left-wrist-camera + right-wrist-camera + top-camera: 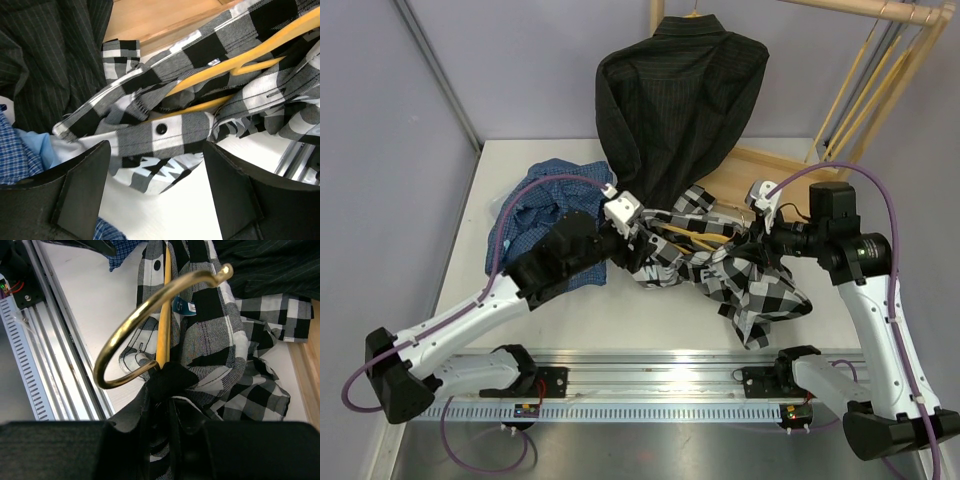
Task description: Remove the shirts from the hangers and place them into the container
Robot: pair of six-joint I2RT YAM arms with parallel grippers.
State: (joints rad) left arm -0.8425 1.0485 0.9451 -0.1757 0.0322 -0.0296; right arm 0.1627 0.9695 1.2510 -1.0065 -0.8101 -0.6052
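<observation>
Step in hand, by judgement: stripping the black-and-white check shirt (750, 285) off its yellow hanger (250, 55), with the hanger's bars threaded through the crumpled cloth.

Above and behind the check shirt, hung up high: black pinstriped shirt (680, 110), untouched by either arm.

Left of the check shirt, heaped: dark blue small check shirt (535, 215), off any hanger. No white basket plainly made out; perhaps hidden under that heap.

At the check shirt's right end: right gripper (165, 390), pinched narrow on the hanger's neck just under the metal hook (135, 325), pinning it.

At the check shirt's left end: left gripper (157, 170), fingers (85, 185) spread wide, holding nothing, poised just short of the buttoned edge.

Next, likely: settle onto a fold of check cloth clear of the yellow bars, close, then pull leftward away from the hook while holding the hanger fixed. After that, across to the blue heap for the drop.
</observation>
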